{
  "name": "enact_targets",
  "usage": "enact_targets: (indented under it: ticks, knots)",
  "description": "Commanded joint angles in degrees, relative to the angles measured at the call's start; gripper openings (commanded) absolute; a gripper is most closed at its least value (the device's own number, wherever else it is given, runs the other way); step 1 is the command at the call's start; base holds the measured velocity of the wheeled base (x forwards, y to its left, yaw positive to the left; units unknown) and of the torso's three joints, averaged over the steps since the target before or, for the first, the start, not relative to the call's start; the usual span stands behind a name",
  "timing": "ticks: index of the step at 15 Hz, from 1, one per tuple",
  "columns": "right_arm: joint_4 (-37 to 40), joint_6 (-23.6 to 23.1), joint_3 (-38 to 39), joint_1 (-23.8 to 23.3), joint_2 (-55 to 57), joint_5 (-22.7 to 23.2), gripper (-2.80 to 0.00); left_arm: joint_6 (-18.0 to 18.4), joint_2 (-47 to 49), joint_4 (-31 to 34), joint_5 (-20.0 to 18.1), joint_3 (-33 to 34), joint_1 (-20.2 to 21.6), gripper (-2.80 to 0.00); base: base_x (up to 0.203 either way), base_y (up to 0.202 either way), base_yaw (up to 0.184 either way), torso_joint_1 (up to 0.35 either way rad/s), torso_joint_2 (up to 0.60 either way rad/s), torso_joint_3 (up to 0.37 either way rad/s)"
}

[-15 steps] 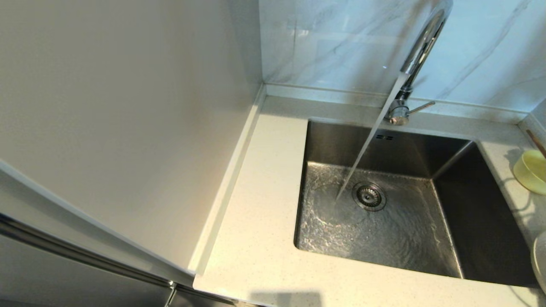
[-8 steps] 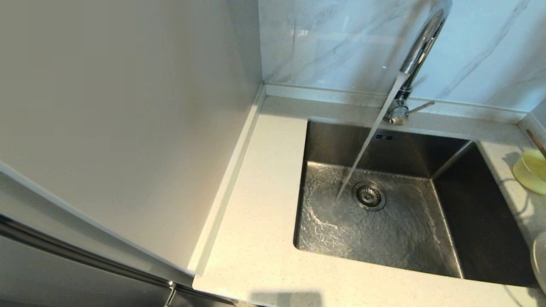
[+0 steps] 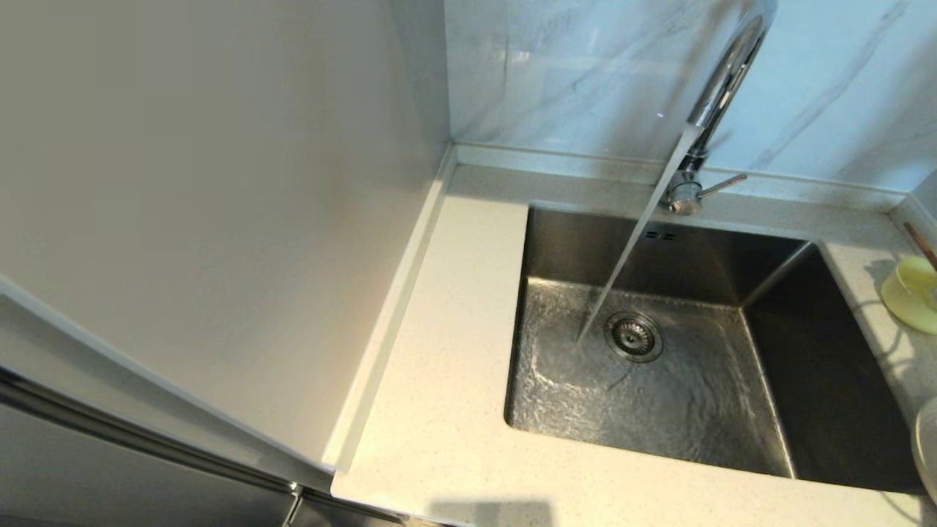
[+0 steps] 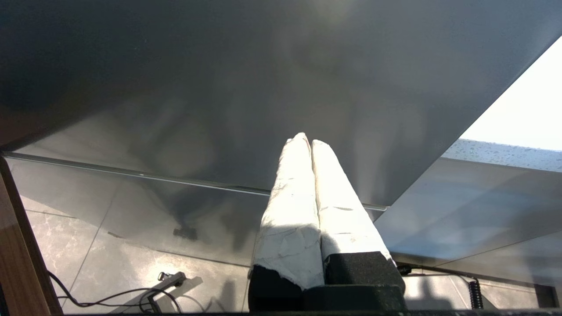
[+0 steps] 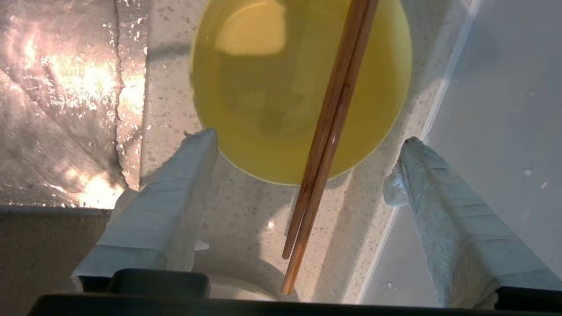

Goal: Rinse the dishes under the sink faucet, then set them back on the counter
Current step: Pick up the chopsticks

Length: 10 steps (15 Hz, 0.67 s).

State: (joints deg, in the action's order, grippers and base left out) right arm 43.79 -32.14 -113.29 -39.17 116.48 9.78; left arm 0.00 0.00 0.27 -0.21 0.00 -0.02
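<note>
head: faucet [image 3: 721, 88] running into sink [image 3: 644, 366]; bowl [image 3: 910, 294] on counter [image 3: 439, 410], right rim; plate [image 3: 927, 446] at front-right edge.
left wrist: left gripper [image 4: 311, 142] pressed together, parked off the counter.
right wrist: right gripper [image 5: 307, 145] spread, straddling bowl; chopsticks [image 5: 327, 131] across it.
risk: chopsticks likely slide off on lift; wall tight beside one finger.

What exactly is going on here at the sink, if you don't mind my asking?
Water runs from the tall chrome gooseneck faucet into the square stainless-steel sink, which holds no dishes. The right pincer hangs open above the small round pale-yellow bowl on the speckled cream-white stone counter; brown wooden chopsticks lie across the bowl. The left pincer is shut, parked away from the sink.
</note>
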Motion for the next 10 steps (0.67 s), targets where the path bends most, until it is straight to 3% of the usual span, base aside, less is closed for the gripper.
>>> enact_targets:
  ticks: [1, 7, 10]
  knots:
    - [0.25, 0.18, 0.0, -0.03, 0.86, 0.06, 0.0, 0.0, 0.0, 0.0, 0.01, 0.0, 0.02, -2.8, 0.0, 0.0, 0.0, 0.0, 0.0, 0.0]
    - [-2.04, 7.41, -0.52, 1.26, 1.35, 0.5, 0.0, 0.0, 0.0, 0.0, 0.03, 0.0, 0.02, -2.8, 0.0, 0.0, 0.0, 0.0, 0.0, 0.0]
    - [-5.13, 7.7, -0.53, 1.47, 2.05, 0.51, 0.0, 0.0, 0.0, 0.0, -0.04, 0.0, 0.02, -2.8, 0.0, 0.0, 0.0, 0.0, 0.0, 0.0]
